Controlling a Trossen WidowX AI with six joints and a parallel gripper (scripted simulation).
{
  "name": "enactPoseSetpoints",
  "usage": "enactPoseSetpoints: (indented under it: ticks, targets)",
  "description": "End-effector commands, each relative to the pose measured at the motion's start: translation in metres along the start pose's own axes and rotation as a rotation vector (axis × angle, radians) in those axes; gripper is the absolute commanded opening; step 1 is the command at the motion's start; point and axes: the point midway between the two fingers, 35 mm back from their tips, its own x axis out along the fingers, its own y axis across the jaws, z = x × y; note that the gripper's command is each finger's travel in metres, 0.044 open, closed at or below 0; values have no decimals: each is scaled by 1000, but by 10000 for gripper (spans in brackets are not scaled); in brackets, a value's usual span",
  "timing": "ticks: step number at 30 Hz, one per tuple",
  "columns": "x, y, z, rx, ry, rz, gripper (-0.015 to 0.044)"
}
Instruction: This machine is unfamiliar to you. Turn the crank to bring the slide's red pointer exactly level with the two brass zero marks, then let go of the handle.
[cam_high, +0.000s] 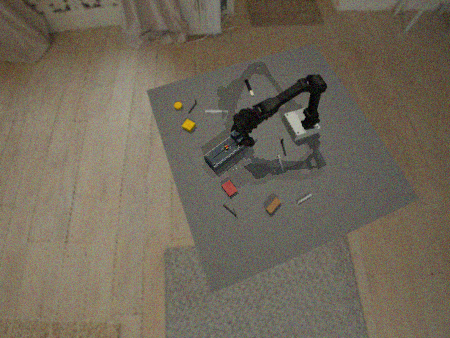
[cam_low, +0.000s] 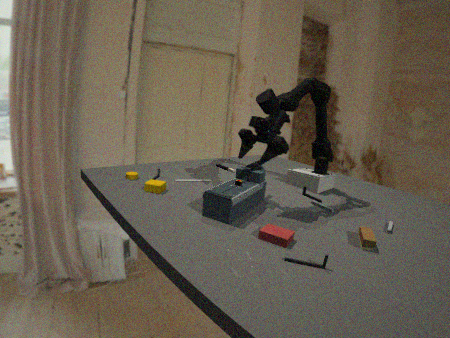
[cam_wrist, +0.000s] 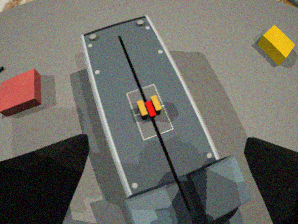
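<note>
The machine is a blue-grey box (cam_high: 215, 161) (cam_low: 216, 204) (cam_wrist: 117, 85) with a black slot along its top. The slide's red pointer (cam_wrist: 150, 109) sits between two brass zero marks (cam_wrist: 142, 108) (cam_wrist: 156, 103) inside a pale outlined rectangle. In the wrist view it looks very slightly off their line, toward the housing; the offset is hard to judge. The raised housing (cam_low: 257, 175) (cam_wrist: 225, 182) is at the machine's arm-side end. The crank handle is not visible, hidden or out of frame. My gripper (cam_high: 241, 138) (cam_low: 246, 161) (cam_wrist: 170, 145) is open and empty over the housing end, with fingers either side in the wrist view.
A red block (cam_high: 229, 188) (cam_low: 276, 235) (cam_wrist: 21, 92) lies beside the machine. A yellow block (cam_high: 188, 125) (cam_low: 155, 186) (cam_wrist: 276, 45) lies on the other side, with a yellow disc (cam_high: 178, 105) (cam_low: 132, 175) beyond. An orange block (cam_high: 273, 205) (cam_low: 367, 237) and several thin rods lie farther out.
</note>
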Motion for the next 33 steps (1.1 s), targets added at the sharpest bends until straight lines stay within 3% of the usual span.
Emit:
enactPoseSetpoints:
  ticks: [1, 12, 33]
  targets:
    - [1, 0, 0, 5, 0, -3, 440]
    - [-41, -1, 31, -3, 1, 3, 440]
    - [-100, -76, -53, -298, -115, 252, 440]
